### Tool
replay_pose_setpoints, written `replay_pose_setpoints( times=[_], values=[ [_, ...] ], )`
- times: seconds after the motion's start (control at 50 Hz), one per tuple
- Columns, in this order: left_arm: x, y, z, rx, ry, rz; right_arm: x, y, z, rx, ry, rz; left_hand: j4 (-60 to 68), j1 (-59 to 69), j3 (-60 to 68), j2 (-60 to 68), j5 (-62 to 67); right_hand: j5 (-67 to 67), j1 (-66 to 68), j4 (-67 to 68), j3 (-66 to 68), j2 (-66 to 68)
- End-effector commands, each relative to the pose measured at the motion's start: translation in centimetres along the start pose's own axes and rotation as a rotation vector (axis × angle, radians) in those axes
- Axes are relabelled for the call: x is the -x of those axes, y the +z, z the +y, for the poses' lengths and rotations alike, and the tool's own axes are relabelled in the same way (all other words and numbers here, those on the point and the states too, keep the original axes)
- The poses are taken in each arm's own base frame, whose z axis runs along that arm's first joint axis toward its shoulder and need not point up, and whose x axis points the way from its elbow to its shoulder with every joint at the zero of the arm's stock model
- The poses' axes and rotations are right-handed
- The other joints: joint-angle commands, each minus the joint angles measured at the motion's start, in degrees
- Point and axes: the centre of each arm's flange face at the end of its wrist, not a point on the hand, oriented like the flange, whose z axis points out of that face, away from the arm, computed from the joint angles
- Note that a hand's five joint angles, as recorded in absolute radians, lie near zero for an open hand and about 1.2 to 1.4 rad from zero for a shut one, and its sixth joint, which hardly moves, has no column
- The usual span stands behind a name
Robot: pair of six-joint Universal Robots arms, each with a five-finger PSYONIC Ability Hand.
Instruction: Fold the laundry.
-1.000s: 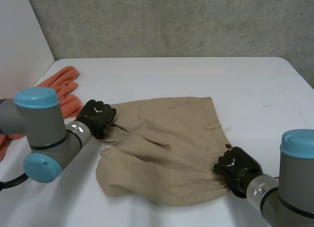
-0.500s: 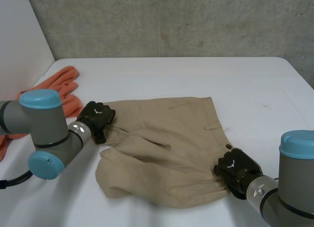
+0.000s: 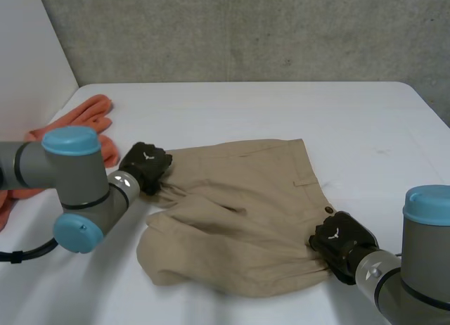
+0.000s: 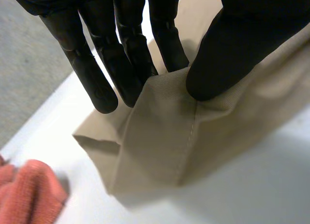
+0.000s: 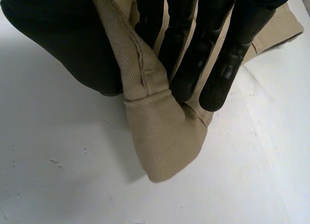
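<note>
Tan shorts [image 3: 239,212] lie rumpled in the middle of the white table [image 3: 281,107]. My left hand [image 3: 145,167] is at their far-left corner. In the left wrist view its thumb [image 4: 232,54] and fingers [image 4: 131,64] pinch a raised hem fold of the tan shorts [image 4: 160,136]. My right hand [image 3: 337,242] is at the near-right waistband corner. There its thumb [image 5: 63,44] and fingers [image 5: 193,54] pinch a bunched corner of the tan shorts [image 5: 164,132], lifted just off the table.
An orange garment [image 3: 91,128] lies at the table's left side, close behind my left hand; its edge [image 4: 29,195] is beside the shorts' corner. A wall stands at the left and a grey concrete wall behind the table.
My left hand has shifted a little to the right along the shorts' far-left corner and has closed on the hem. The right hand keeps its grip and place.
</note>
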Motion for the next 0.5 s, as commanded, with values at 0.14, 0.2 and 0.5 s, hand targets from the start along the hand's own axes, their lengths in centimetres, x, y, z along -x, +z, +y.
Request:
replay_pose_setpoints(
  times=[0.14,0.2,0.5],
  values=[
    [2.0,-3.1,-1.3,0.020,0.002,-0.083,0.0,0.0,0.0,0.001,-0.002,-0.002,11.4,16.4,12.1,11.8,13.9,13.5,24.8,11.8,11.9,12.8],
    [3.3,-3.5,-0.7,0.050,-0.004,-0.131,0.0,0.0,0.0,0.001,-0.002,-0.002,11.4,16.4,12.1,11.8,13.9,13.5,24.8,11.8,11.9,12.8],
    [4.1,-5.4,-1.0,0.062,-0.014,-0.168,-0.1,0.0,0.1,0.006,0.003,0.004,11.4,16.4,12.1,11.8,13.9,13.5,24.8,11.8,11.9,12.8]
  ],
)
